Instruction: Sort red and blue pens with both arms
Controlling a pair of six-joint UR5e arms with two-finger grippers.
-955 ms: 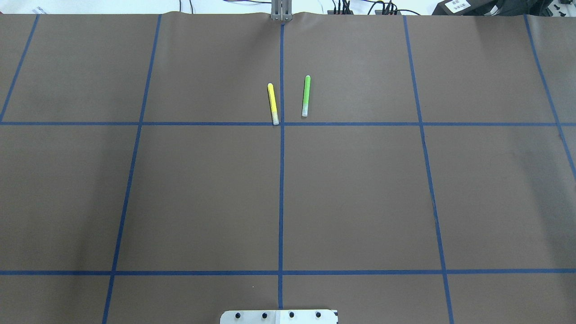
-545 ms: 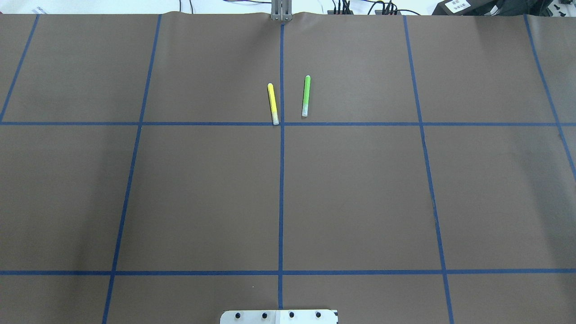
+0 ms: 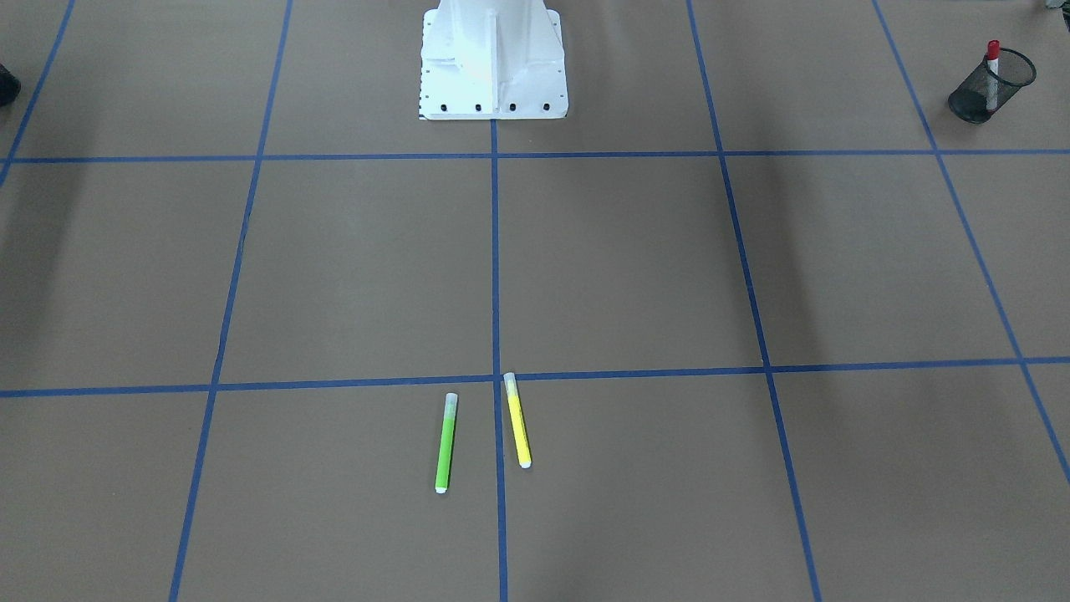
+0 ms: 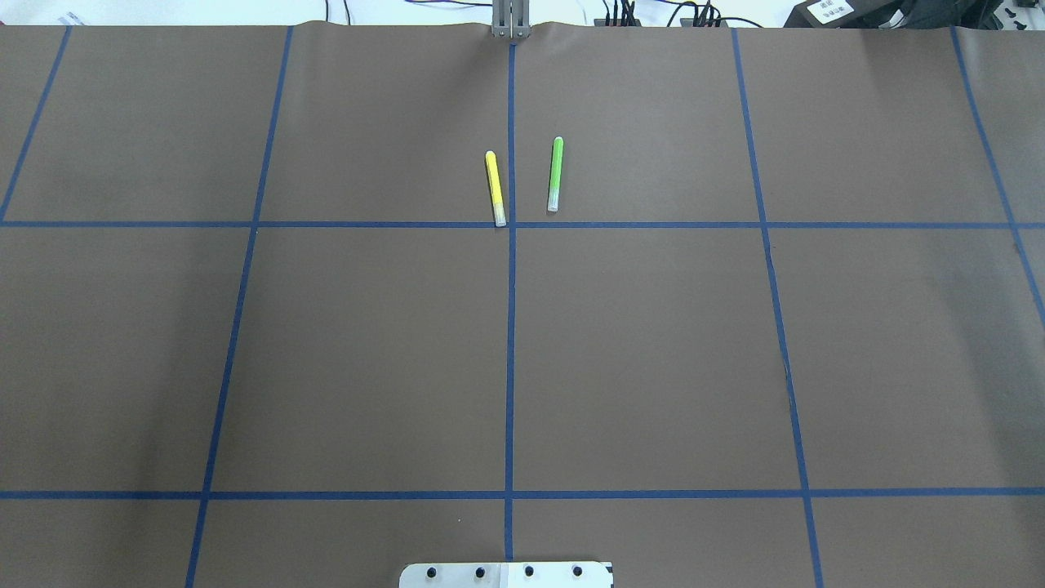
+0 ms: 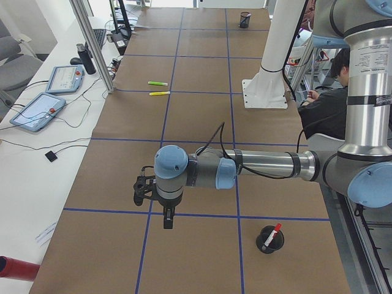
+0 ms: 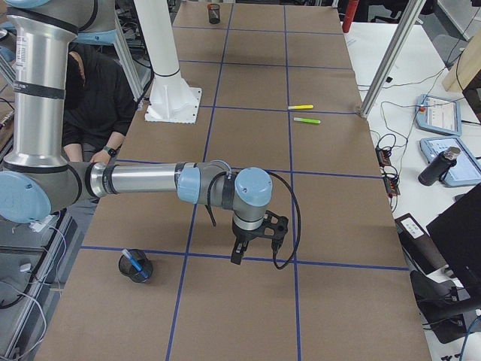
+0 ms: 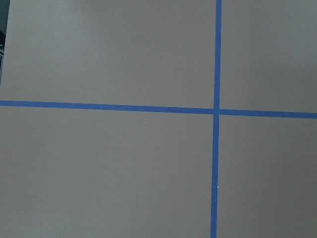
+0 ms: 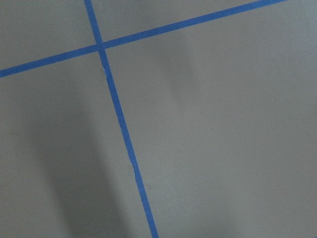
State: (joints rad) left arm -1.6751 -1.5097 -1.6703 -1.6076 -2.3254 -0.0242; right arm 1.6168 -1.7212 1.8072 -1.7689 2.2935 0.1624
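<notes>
The red pen (image 3: pixel 992 65) stands in a black mesh cup (image 3: pixel 978 102) on my left side, also seen as the red pen (image 5: pixel 272 234) in the near cup (image 5: pixel 269 241). On my right side the blue pen (image 6: pixel 130 257) stands in another mesh cup (image 6: pixel 137 269). My left gripper (image 5: pixel 166 218) hangs over the table beside the red pen's cup. Beside the blue pen's cup hangs my right gripper (image 6: pixel 238 253). Both grippers show only in the side views; the right one is open, but I cannot tell whether the left one is open or shut. The wrist views hold only brown table and blue tape.
A yellow marker (image 4: pixel 495 188) and a green marker (image 4: pixel 555 174) lie side by side near the far middle of the table. The white robot base (image 3: pixel 493 58) stands at the near edge. A person (image 6: pixel 90 98) sits behind the base. Tablets (image 5: pixel 37 110) lie off the far edge.
</notes>
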